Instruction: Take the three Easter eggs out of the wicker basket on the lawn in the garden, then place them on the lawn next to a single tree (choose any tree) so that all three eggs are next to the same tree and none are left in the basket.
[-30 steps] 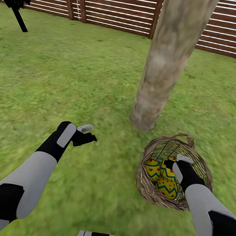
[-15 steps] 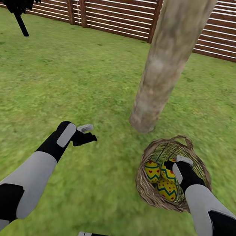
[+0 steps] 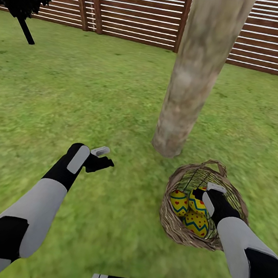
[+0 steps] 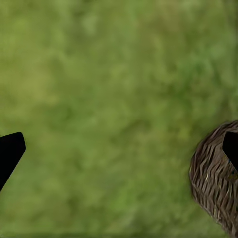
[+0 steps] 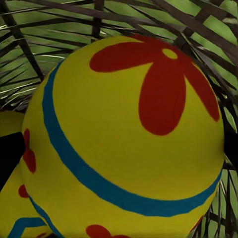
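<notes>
R gripper (image 3: 203,194) in wicker basket (image 3: 175,222), jaws open astride flowered egg (image 5: 124,134); L gripper (image 3: 102,158) open, idle. Centre, close gently, lift straight.

3 Easter eggs (image 3: 190,210) lie in the wicker basket (image 3: 172,222), just right and before the tree (image 3: 187,101).

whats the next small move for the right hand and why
Probably close the right hand on the egg in front of it, then lift. It is down inside the basket among the three eggs, and the right wrist view shows a flowered egg very close between dark fingertips at the picture's edges. Whether the grip is already shut cannot be told. The tree stands right beside.
</notes>
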